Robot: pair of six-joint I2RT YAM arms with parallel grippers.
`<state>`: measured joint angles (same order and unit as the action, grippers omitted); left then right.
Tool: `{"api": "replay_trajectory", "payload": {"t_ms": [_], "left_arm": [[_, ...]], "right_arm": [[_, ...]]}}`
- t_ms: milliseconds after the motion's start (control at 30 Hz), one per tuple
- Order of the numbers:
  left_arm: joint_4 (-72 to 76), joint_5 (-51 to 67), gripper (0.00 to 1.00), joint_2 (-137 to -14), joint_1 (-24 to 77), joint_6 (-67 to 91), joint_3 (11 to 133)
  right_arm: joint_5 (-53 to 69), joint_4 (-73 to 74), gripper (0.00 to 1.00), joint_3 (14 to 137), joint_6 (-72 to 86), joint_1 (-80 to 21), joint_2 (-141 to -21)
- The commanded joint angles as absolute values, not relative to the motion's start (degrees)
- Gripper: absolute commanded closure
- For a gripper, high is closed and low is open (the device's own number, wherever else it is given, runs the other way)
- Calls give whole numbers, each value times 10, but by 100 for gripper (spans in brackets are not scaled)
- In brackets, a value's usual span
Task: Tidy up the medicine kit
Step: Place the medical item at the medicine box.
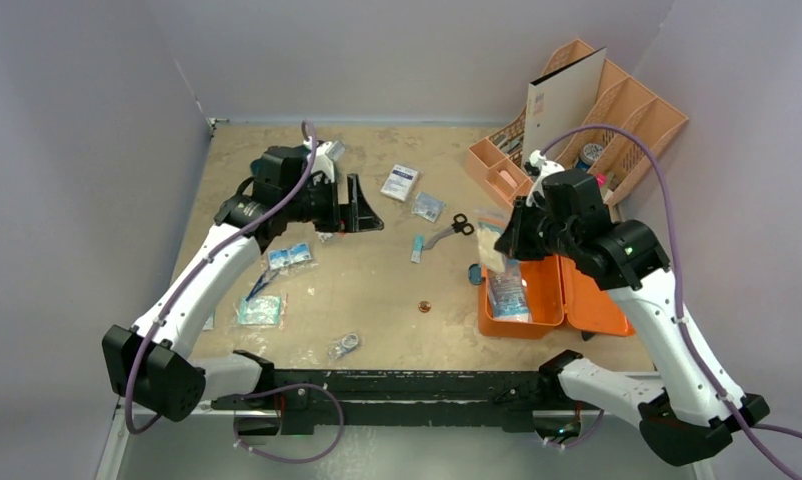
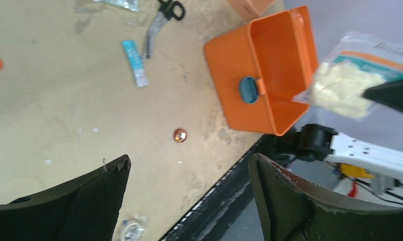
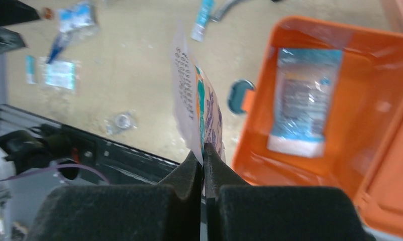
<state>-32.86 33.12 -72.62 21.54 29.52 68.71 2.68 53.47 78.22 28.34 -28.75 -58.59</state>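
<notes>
My right gripper (image 3: 203, 158) is pinched tight, its two pads pressed together on the side edge of a clear plastic packet (image 3: 197, 105). The packet hangs edge-on below my fingers. From my other wrist it shows a cream-white wad inside and teal and orange print on its face.

The medicine kit (image 3: 370, 75) sits on the table (image 1: 377, 290) on my right side, close to the near edge and just ahead of my right arm's base. It is a bright orange plastic case with rounded corners. It stands open, with the lid folded out flat to the right of the base and partly hidden under my right arm. A grey-blue latch (image 3: 238, 96) sticks out from the middle of the base's left wall. Inside the base a clear pouch with blue print (image 3: 302, 100) lies flat on the floor. The rest of the floor that I can see is bare orange.

The packet I hold hangs by that left wall, about level with the latch. I cannot tell whether it is over the rim or just outside it.

My left gripper (image 2: 188, 161) is spread wide with nothing between its fingers. It hovers over the far left part of the table, well apart from the kit.

Between my arms lie scissors (image 1: 449, 230), a small blue sachet (image 1: 417, 248) and a small copper-coloured disc (image 1: 424, 306).
</notes>
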Motion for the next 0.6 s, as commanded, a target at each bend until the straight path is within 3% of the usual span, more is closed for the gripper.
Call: {"api": "replay_trajectory", "payload": {"t_ms": [0,200,567], "left_arm": [[-348,256,14,-691,218,206,658],[-354,209,14,-689,218,163,625],[-361,210,14,-680,218,149,619]], "right_arm": [[-73,730,100,843,236,-285,-606],[-121,773,100,829,231,-280,-663],[-52,640,100,729,215,-241,-718]]}}
